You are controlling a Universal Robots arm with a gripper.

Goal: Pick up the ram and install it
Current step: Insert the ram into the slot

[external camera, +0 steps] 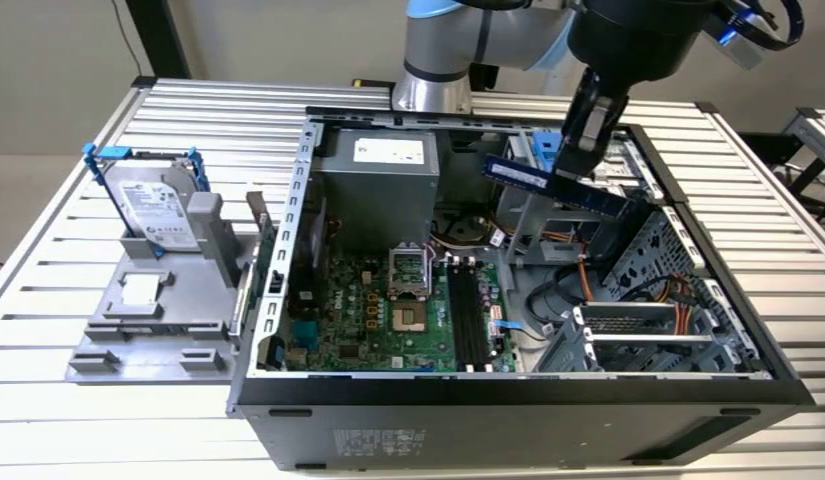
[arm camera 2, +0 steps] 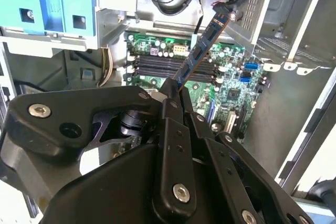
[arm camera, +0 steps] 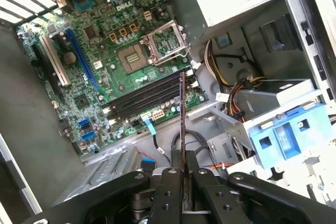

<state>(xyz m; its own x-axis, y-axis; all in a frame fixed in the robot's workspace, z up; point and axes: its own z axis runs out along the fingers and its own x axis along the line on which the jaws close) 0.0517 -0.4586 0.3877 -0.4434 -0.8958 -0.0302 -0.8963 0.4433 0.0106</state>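
The ram (external camera: 556, 186) is a long blue stick with black chips, and my gripper (external camera: 574, 176) is shut on it. It hangs in the air above the open computer case (external camera: 519, 395), over the drive-cage side toward the exterior view's right. In the second wrist view the ram (arm camera 2: 202, 43) sticks out from between the fingers (arm camera 2: 169, 109), slanting over the board. The first wrist view has the ram (arm camera: 182, 114) edge-on, rising from my gripper (arm camera: 184, 165) toward the long black slots (arm camera: 147, 96). Those slots (external camera: 472, 320) lie on the green motherboard (external camera: 372, 335), well below the ram and apart from it.
The case lies on a slatted metal table (external camera: 65, 410). Inside are a grey power supply (external camera: 379, 180), a processor socket (external camera: 409, 290), cables (external camera: 586, 275) and a blue drive bracket (arm camera: 286, 136). A silver hard drive (external camera: 159, 205) in a blue frame stands on a grey fixture at the exterior view's left.
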